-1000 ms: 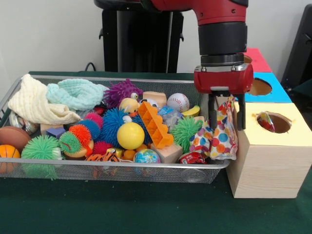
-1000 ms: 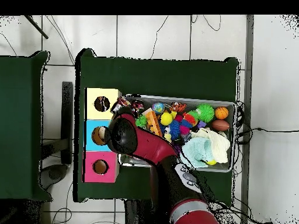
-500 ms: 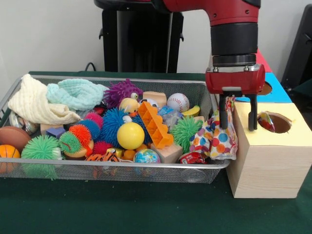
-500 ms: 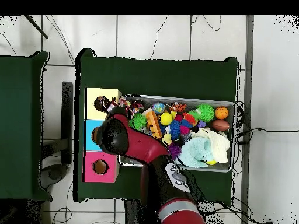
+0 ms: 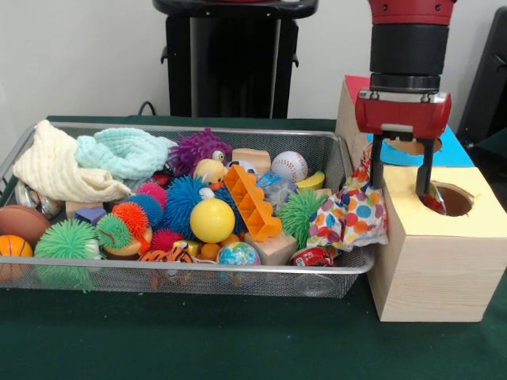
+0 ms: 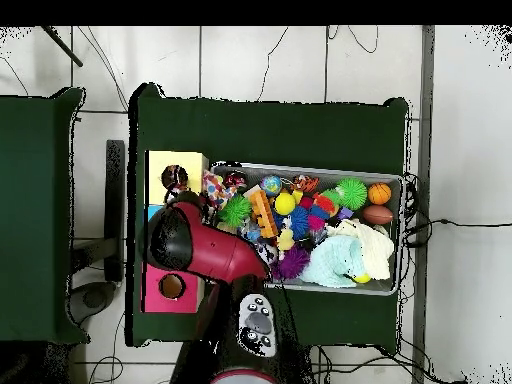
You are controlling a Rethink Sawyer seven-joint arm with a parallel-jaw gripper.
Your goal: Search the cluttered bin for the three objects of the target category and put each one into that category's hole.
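Observation:
My gripper [image 5: 402, 184] is open and empty, its left finger hanging over the pale wooden box [image 5: 432, 265], by the yellow-surround hole [image 5: 453, 199], its right finger at the draped cloth. A shiny red, green and white object lies in that hole's edge, by my left finger. A polka-dot cloth [image 5: 350, 218] is draped over the left end of the wire mesh bin [image 5: 198, 279], beside and right of my right finger. In the overhead view the arm [image 6: 190, 240] hides the gripper; the yellow hole [image 6: 175, 178] and the draped cloth [image 6: 213, 185] show. A second polka-dot cloth is not visible.
The bin holds spiky rubber balls, a yellow ball [image 5: 212, 220], an orange block [image 5: 252, 202], a baseball [image 5: 289, 165] and cream and teal knitted cloths [image 5: 87, 162]. Blue-surround [image 5: 463, 150] and red-surround [image 6: 172, 287] boxes stand behind the wooden box.
The open gripper has moved left, from over the draped cloth at the bin's end to over the edge of the wooden box. The draped cloth stayed on the bin's edge and its lower edge rose slightly.

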